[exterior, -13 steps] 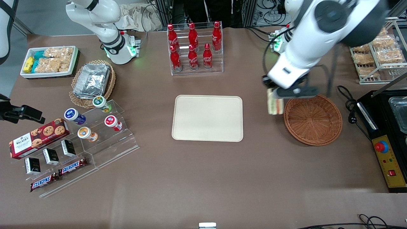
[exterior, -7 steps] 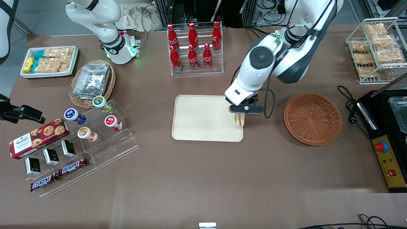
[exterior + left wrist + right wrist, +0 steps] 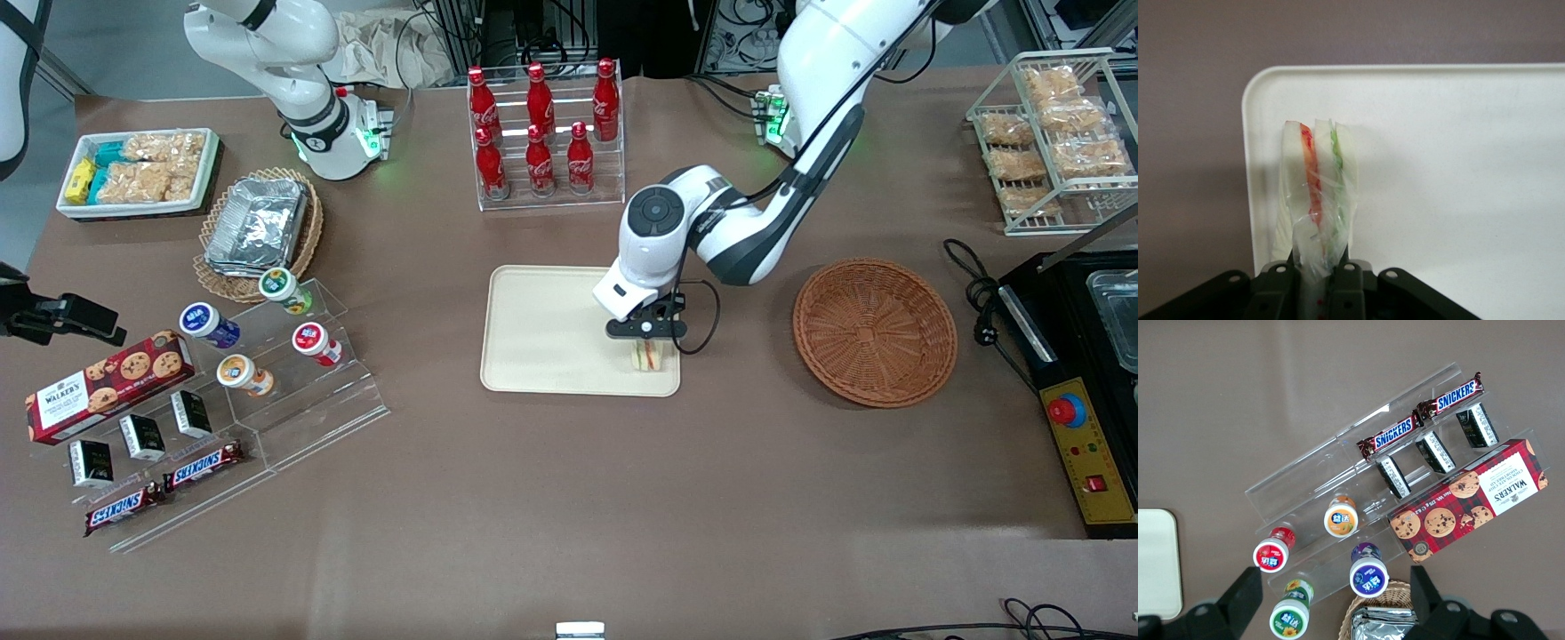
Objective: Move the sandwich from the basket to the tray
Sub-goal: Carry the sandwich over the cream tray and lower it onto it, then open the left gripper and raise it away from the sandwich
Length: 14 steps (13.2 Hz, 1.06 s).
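The clear-wrapped sandwich [image 3: 650, 356] [image 3: 1316, 193], white bread with red and green filling, hangs upright over the cream tray [image 3: 551, 329] [image 3: 1458, 167] near the corner closest to the front camera on the basket's side. My left gripper [image 3: 647, 342] [image 3: 1319, 267] is low over that corner, shut on the sandwich's top with its fingers pinching the wrap. Whether the sandwich's lower edge touches the tray I cannot tell. The brown wicker basket [image 3: 875, 332] stands empty beside the tray, toward the working arm's end.
A rack of red cola bottles [image 3: 544, 133] stands farther from the camera than the tray. An acrylic stand with yoghurt cups, Snickers bars and a cookie box [image 3: 204, 391] sits toward the parked arm's end. A lighter basket of foil trays [image 3: 258, 227] and a black machine [image 3: 1085, 356] are also on the table.
The left arm carried the sandwich from beside the basket over to the tray, then lowered it toward the tray's near corner.
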Each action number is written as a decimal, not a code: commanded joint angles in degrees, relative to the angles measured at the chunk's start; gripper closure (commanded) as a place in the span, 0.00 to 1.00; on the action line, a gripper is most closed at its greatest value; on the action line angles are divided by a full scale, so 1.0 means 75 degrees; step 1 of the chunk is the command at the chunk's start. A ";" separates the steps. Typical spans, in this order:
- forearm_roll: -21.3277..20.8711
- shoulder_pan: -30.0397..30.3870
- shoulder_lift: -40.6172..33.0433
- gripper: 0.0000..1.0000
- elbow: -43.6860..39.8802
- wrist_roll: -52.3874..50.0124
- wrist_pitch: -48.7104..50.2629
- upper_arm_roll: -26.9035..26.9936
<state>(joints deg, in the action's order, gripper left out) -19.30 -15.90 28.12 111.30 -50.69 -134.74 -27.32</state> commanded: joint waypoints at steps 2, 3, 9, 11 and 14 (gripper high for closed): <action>-0.0859 -0.0095 0.0247 1.00 0.0066 -0.0600 -0.0140 0.0045; -0.0930 -0.0083 0.0259 0.99 0.0101 -0.0636 -0.0140 0.0045; -0.0814 0.0011 -0.0242 0.00 -0.0074 -0.1243 -0.0023 0.0045; -0.0325 0.0116 -0.0840 0.00 -0.0284 -0.1713 0.0245 0.0034; 0.0555 0.0140 -0.1345 0.00 -0.1779 -0.1645 0.2511 0.0057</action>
<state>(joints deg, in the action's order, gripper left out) -18.43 -14.93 20.95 104.29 -62.21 -125.68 -26.99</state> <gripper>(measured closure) 0.000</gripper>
